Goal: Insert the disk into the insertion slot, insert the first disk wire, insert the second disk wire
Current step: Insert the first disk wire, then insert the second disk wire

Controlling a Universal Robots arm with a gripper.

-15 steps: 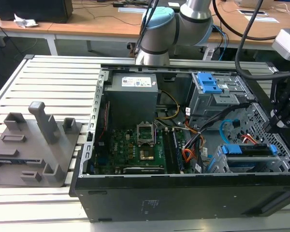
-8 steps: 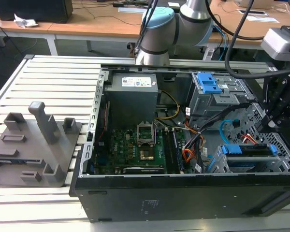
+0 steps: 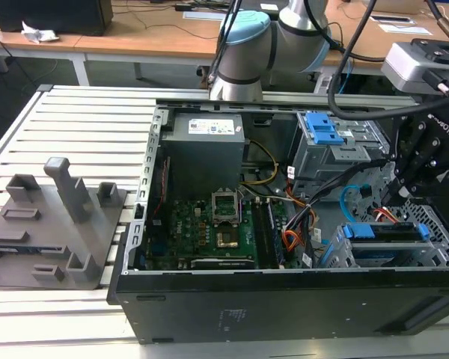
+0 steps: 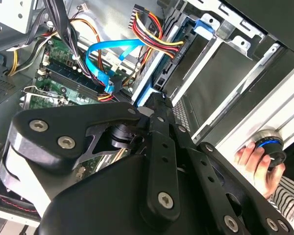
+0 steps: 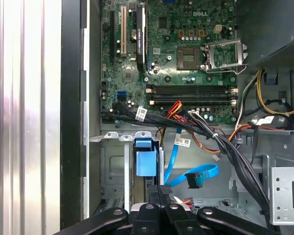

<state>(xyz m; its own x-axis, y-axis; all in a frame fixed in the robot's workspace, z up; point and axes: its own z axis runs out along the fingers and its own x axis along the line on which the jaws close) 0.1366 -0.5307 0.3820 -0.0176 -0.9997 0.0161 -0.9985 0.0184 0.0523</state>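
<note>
Second wrist view: gripper, jaws narrow and close together beside the disk, anything between them hidden.

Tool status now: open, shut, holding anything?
Tool: shut, fingertips together; any held item cannot be told.
Person's hand: beside the blue-ringed knob.

In the exterior view the arm stands at twelve o'clock, its grey and pale-blue joints bent over toward three o'clock. There the black gripper hangs tilted, pointing down toward seven o'clock. In both wrist views its jaws are drawn together.
</note>
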